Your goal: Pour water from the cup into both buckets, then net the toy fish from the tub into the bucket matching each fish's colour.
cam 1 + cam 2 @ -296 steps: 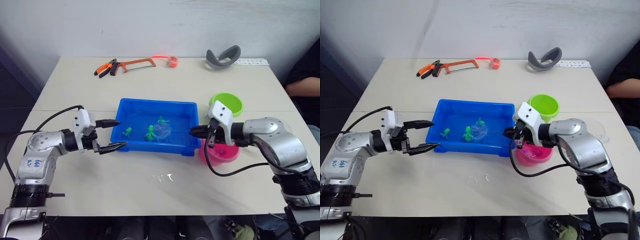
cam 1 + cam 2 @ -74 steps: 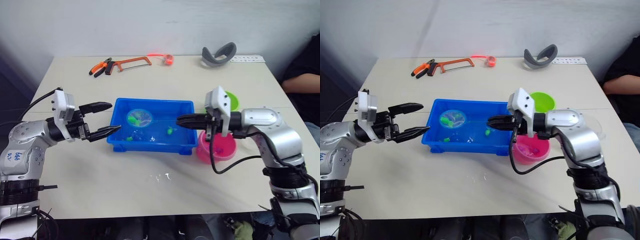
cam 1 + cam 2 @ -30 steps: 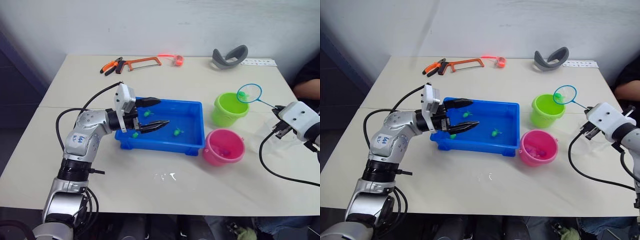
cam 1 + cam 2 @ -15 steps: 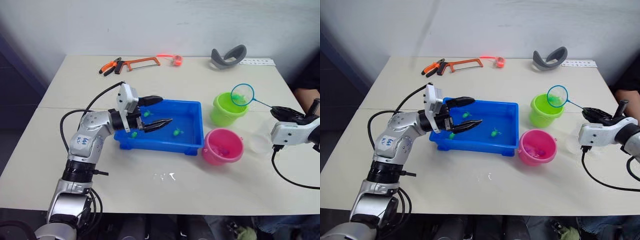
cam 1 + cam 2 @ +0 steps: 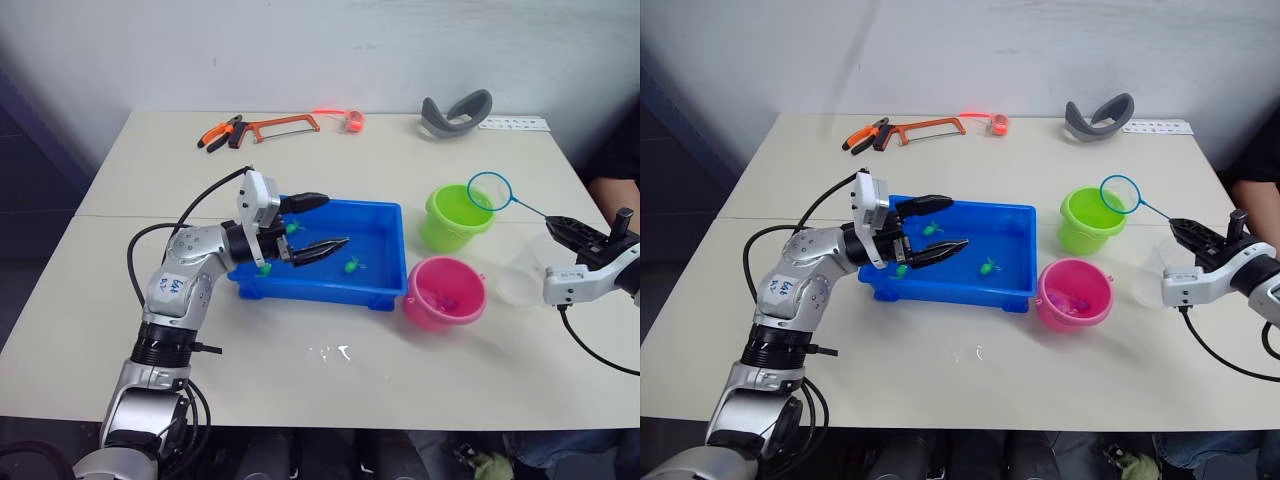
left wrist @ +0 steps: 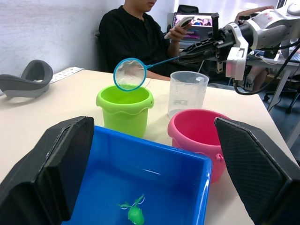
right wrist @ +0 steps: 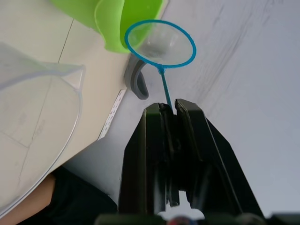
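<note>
Pinching the net's thin handle, the right end effector [image 5: 1188, 236] holds the blue hoop [image 5: 1118, 194] over the lime green bucket's [image 5: 1087, 221] right rim, apparently empty. The left end effector [image 5: 322, 222] hangs spread wide above the blue tub [image 5: 376, 288], where green fish [image 5: 352, 265] wait. A returning sweep could clip the clear cup [image 5: 522, 276] nearby.

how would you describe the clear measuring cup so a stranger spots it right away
Start at the shallow blue plastic tub, then go right past the lime green bucket and hot pink bucket. The clear plastic measuring cup stands beyond them: it alone is see-through.
</note>
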Motion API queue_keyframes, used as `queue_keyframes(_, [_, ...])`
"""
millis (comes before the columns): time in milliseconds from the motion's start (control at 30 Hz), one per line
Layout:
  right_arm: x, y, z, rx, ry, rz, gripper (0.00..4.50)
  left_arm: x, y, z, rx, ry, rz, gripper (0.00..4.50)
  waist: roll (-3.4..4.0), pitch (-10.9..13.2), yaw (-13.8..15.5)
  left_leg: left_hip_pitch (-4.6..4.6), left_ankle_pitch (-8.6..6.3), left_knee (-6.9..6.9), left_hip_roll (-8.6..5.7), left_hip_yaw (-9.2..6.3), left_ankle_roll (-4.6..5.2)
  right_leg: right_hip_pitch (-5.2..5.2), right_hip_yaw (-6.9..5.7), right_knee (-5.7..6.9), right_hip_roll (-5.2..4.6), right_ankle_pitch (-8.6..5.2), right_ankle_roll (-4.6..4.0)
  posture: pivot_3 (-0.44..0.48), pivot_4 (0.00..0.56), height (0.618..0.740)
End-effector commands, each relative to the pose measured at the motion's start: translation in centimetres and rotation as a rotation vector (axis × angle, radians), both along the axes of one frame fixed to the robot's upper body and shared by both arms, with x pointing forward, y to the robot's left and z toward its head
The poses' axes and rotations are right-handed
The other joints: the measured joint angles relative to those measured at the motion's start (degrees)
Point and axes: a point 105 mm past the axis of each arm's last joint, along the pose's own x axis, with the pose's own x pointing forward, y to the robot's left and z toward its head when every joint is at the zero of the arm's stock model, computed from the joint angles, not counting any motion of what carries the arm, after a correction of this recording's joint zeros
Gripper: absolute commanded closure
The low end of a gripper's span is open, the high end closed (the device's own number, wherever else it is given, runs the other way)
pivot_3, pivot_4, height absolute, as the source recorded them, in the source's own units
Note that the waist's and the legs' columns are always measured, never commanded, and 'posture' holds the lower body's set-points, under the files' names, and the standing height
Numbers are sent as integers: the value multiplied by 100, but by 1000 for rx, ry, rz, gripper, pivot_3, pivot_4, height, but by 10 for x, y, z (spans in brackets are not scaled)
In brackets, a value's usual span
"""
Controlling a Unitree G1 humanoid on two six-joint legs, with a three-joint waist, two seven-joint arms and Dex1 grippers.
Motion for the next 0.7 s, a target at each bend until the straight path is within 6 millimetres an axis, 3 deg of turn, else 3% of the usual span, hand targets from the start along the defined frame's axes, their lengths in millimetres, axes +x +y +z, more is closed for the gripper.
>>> queue_keyframes(33, [-4,9,32,103,-106,77,4500,-1,0,9,-4,-53,7,33,2,1,-5,0,0,0,0,0,0,0,0,0,0,0,0,0,150,740])
queue_keyframes(233, [-14,50,62,467,-40,233,4500,-5,20,11,-29,-64,7,33,2,1,-70,0,1,-1,1,-3,-1,1,-2,0,1,0,0,0,150,740])
queue_keyframes(400, [-10,91,62,737,293,251,4500,-9,58,5,-25,-91,56,33,4,2,-125,7,1,1,13,-3,-1,3,-9,4,-9,1,-2,0,150,740])
queue_keyframes(467, [-9,109,62,702,365,258,4500,-11,74,2,-12,-87,84,33,4,2,-113,6,1,5,14,-7,-1,3,-8,5,-15,2,-4,0,150,740])
queue_keyframes(567, [-8,128,47,469,458,220,4500,-13,88,0,9,-88,122,33,4,2,-85,5,0,8,12,-10,0,3,-4,1,-22,3,-6,0,150,740])
queue_keyframes(700, [-4,153,33,408,515,237,4500,-22,102,-10,70,-67,138,33,2,2,-30,-4,-5,8,4,-18,8,4,-9,-7,-30,4,-6,0,150,740])
